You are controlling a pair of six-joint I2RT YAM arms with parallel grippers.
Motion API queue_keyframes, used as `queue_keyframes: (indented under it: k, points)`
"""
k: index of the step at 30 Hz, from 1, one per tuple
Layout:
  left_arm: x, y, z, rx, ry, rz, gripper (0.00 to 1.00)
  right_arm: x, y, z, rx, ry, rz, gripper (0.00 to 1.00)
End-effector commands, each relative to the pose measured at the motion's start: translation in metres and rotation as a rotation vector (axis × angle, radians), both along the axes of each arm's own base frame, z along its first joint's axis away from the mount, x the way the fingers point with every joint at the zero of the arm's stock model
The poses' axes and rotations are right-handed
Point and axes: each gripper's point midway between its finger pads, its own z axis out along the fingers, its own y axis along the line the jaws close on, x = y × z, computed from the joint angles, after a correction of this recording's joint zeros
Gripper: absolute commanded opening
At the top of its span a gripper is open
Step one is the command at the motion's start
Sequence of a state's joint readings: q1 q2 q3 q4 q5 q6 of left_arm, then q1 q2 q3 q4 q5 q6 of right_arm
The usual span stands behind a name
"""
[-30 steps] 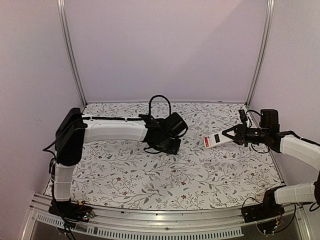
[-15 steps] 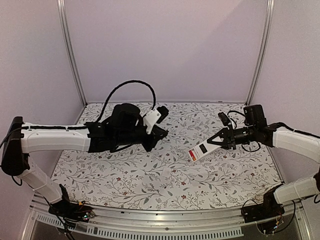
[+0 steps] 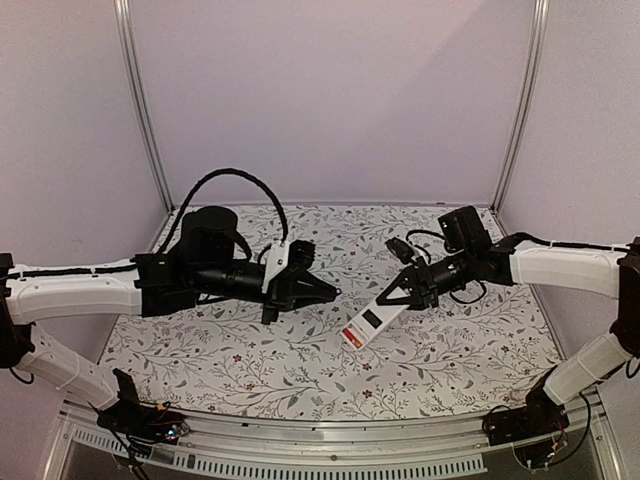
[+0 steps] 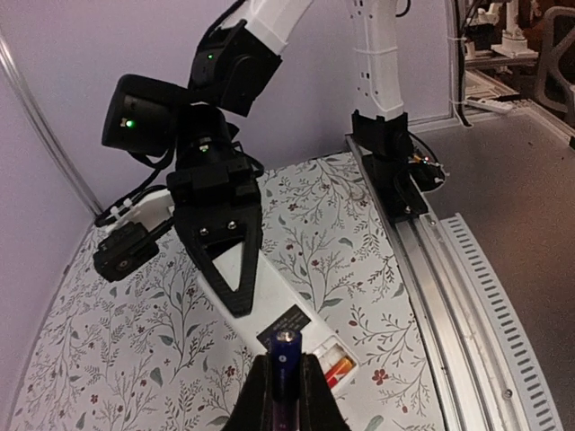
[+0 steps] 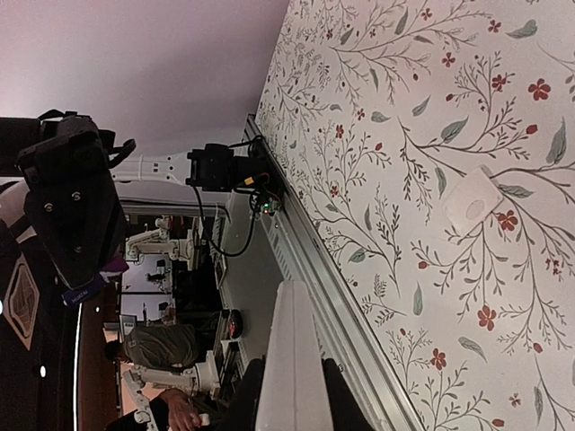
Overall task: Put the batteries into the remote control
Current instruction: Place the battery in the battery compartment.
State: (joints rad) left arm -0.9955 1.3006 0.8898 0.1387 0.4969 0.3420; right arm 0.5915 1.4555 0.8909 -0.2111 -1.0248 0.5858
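Note:
My right gripper is shut on the remote control, a white slab held tilted above the middle of the mat. In the left wrist view its white back faces up, and the open compartment holds one red-orange battery. My left gripper is shut on a second battery, which looks dark blue with a metal tip. It is held end-on just before the compartment, apart from it. The right wrist view shows only the remote's white edge between my right gripper's fingers.
A small flat white piece lies on the flowered mat. The metal rail runs along the near table edge. The right arm's black fingers cover the remote's far half. Purple walls enclose the back and sides.
My right gripper has carried the remote left and down towards the middle. My left arm has swung so that its gripper, with the battery, points at the remote's open end.

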Motion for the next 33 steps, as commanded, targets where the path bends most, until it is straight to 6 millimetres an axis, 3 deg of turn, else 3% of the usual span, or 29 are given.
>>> queue_keyframes:
  k: [1,7,14,33]
  points:
    - [-0.038,0.000,-0.012,0.053,-0.045,-0.200,0.00,-0.011,0.017,0.011,0.036,0.037,0.074,0.00]
    - [-0.057,-0.002,-0.025,0.116,-0.038,-0.300,0.00,-0.026,0.036,0.005,0.038,0.097,0.149,0.00]
    - [-0.070,-0.009,-0.039,0.168,-0.032,-0.381,0.00,-0.030,0.046,0.002,0.036,0.128,0.174,0.00]
    - [-0.064,-0.017,-0.073,0.250,-0.043,-0.397,0.00,-0.039,0.056,0.014,0.070,0.136,0.215,0.00]
